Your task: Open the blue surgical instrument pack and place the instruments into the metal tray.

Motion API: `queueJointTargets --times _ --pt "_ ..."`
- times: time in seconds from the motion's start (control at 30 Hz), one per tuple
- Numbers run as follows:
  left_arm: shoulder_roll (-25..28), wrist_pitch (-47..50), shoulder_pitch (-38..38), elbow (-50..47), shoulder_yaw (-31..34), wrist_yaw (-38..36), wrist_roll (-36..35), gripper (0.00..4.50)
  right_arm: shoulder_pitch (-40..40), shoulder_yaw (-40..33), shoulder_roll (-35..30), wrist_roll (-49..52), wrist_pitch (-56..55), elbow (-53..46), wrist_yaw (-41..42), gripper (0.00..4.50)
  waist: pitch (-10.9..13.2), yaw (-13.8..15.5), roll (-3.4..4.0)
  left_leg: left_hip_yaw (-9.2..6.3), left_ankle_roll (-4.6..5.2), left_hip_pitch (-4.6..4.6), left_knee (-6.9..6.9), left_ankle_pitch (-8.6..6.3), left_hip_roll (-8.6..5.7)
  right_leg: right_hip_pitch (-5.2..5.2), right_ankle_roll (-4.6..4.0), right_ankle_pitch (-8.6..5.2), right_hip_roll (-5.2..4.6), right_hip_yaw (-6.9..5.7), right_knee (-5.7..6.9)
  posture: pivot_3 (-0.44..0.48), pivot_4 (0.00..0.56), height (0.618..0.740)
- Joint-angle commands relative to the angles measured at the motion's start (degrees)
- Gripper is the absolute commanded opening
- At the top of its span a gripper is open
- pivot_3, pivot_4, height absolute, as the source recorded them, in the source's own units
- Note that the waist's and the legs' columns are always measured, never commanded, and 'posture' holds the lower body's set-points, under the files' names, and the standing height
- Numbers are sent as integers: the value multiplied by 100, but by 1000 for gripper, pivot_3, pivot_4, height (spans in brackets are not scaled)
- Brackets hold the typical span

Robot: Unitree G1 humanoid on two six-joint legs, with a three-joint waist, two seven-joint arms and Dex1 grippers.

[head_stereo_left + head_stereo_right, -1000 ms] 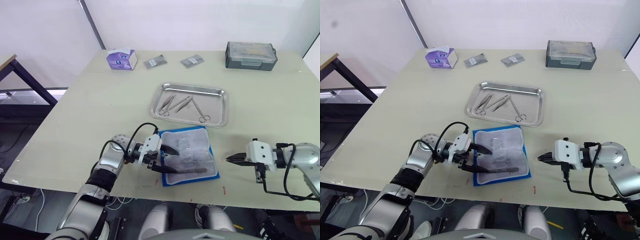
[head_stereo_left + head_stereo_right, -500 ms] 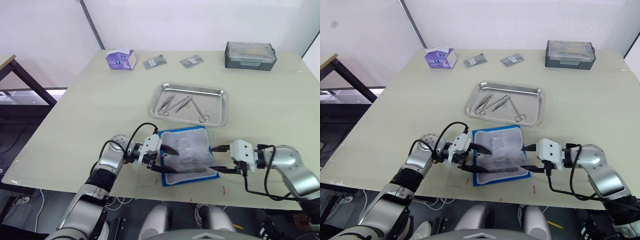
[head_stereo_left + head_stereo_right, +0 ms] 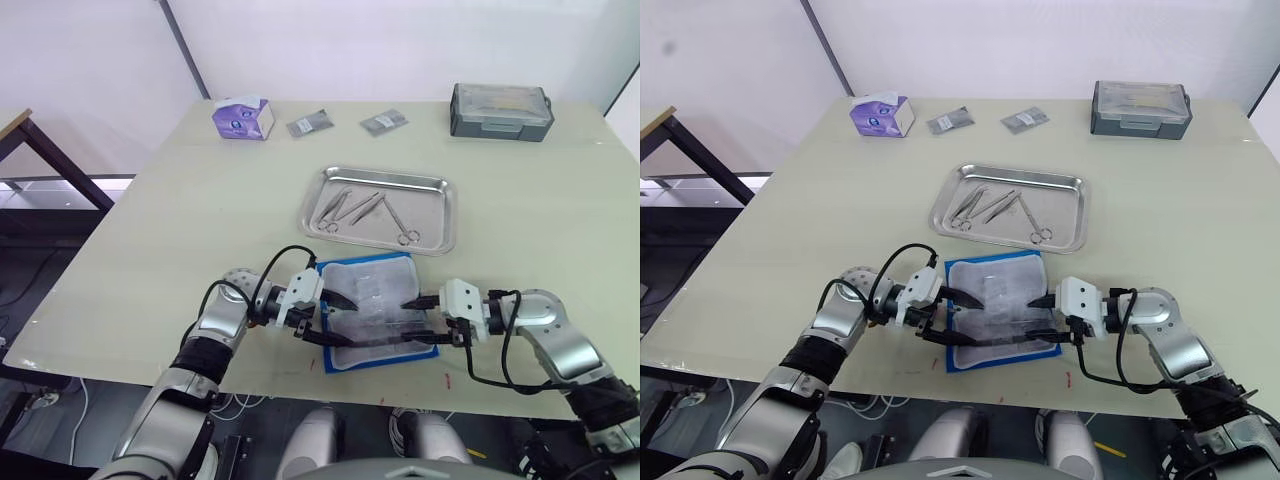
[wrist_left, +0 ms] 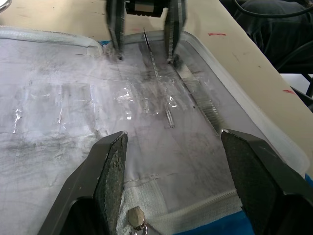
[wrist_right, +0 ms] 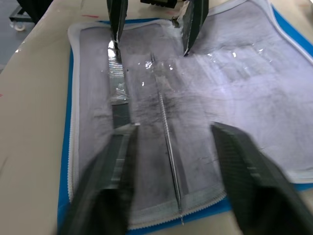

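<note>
My left claw [image 3: 338,322] spread wide over opened pack [image 3: 378,311], right claw [image 3: 418,318] spread opposite, instruments [image 3: 366,211] in tray [image 3: 437,215]

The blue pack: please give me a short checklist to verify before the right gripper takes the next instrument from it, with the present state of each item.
1. The blue surgical instrument pack lies open, clear lining up: ok.
2. Left gripper open at the pack's left edge, fingers spread over the lining: ok.
3. Right gripper open at the pack's right edge: ok.
4. A slim instrument remains under the lining, lined up between the right gripper's fingers: ok.
5. Whether that instrument is free of its pocket: cannot tell.
6. The metal tray holds instruments on its left and middle, with bare room at its right: ok.
</note>
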Motion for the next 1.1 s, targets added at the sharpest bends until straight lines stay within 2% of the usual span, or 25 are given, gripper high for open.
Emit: queueJointTargets --times 0.03,0.07,0.1,0.4,0.83,1.1 --pt "51 223 423 543 -603 -150 534 3256 -27 56 -7 -77 -77 180 77 630 0 0 0 0 0 0 0 0 0 0 0 0 0 0 0 0 150 738" --pt "52 222 421 546 -603 -148 534 3256 -36 58 -4 -79 -83 199 88 144 0 0 0 0 0 1 0 0 0 0 0 0 0 0 0 0 150 738" --pt "53 221 419 548 -602 -146 535 3256 -42 57 0 -82 -88 211 96 60 0 -4 -1 0 0 1 0 0 0 0 0 0 0 0 0 0 150 738" --pt "60 213 399 567 -595 -144 534 3256 -126 -7 -57 -42 -114 63 160 60 0 -2 -1 1 0 3 0 0 0 1 0 0 0 1 1 0 150 738" --pt "42 213 404 558 -610 -153 527 3256 -174 -228 -521 73 220 -844 184 60 2 3 -2 1 0 3 -1 0 0 1 0 0 0 2 1 0 150 738" --pt "28 211 403 556 -617 -146 528 3256 -161 -312 -870 -61 22 -998 177 60 4 4 -5 2 0 2 -1 0 1 1 0 0 -1 1 0 0 150 738"
